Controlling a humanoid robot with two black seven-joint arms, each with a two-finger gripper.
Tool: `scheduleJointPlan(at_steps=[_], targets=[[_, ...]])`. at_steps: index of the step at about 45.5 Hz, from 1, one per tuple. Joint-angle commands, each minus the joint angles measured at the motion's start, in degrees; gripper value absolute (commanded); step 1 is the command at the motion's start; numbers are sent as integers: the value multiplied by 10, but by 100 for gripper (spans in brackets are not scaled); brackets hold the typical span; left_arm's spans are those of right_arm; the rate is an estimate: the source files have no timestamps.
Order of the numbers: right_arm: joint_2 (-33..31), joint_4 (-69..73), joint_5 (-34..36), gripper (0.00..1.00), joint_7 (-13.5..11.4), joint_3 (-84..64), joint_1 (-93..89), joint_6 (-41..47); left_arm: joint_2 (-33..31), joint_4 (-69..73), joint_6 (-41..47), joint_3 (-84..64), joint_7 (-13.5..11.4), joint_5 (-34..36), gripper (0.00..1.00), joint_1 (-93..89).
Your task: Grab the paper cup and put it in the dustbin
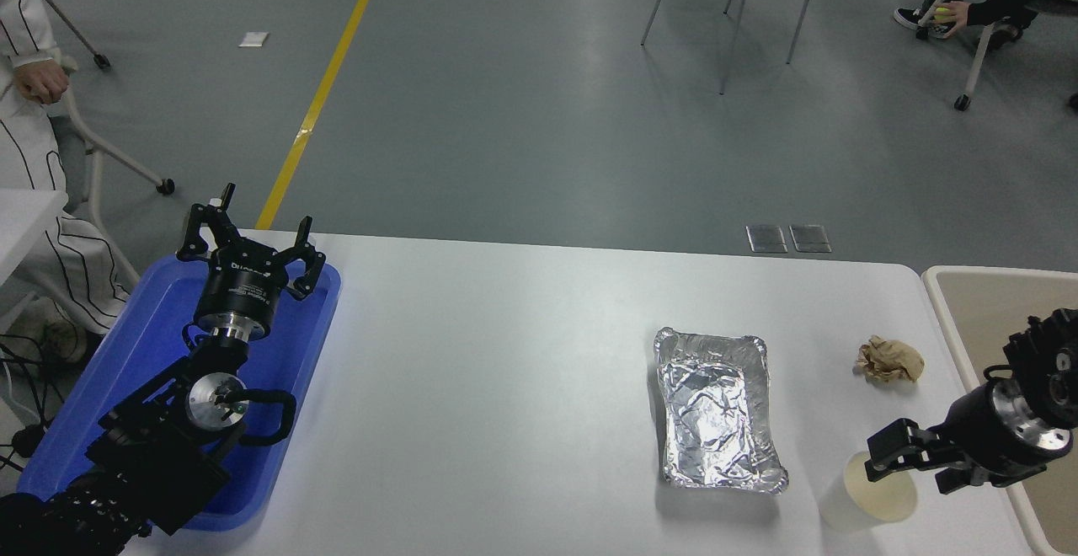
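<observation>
The white paper cup (867, 499) stands upright near the table's front right corner, cream inside showing. My right gripper (920, 465) comes in from the right edge and is open at the cup's rim. One finger (889, 448) lies over the rim's upper right part, and the other sits just right of the cup. The beige dustbin (968, 271) stands off the table's right end, partly hidden by my right arm. My left gripper (251, 234) is parked open over the blue tray at the left.
A silver foil tray (716, 408) lies left of the cup. A crumpled brown paper ball (888, 360) lies behind the cup, near the bin. The blue tray (126, 354) is at the table's left end. People sit at the far left and top right.
</observation>
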Motion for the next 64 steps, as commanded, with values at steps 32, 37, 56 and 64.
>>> scheduleJointPlan(at_steps=[32, 37, 56, 64], targets=[[-4, 4, 10, 0, -1, 16, -28, -9, 0, 0, 0, 0, 0, 0, 100, 0], [-6, 4, 11, 0, -1, 18, -24, -6, 0, 0, 0, 0, 0, 0, 100, 0], [-33, 27, 9, 0, 0, -39, 188, 218, 0, 0, 0, -1, 0, 0, 100, 0], [-34, 78, 8, 0, 0, -95, 313, 244, 0, 0, 0, 0, 1, 0, 100, 0]])
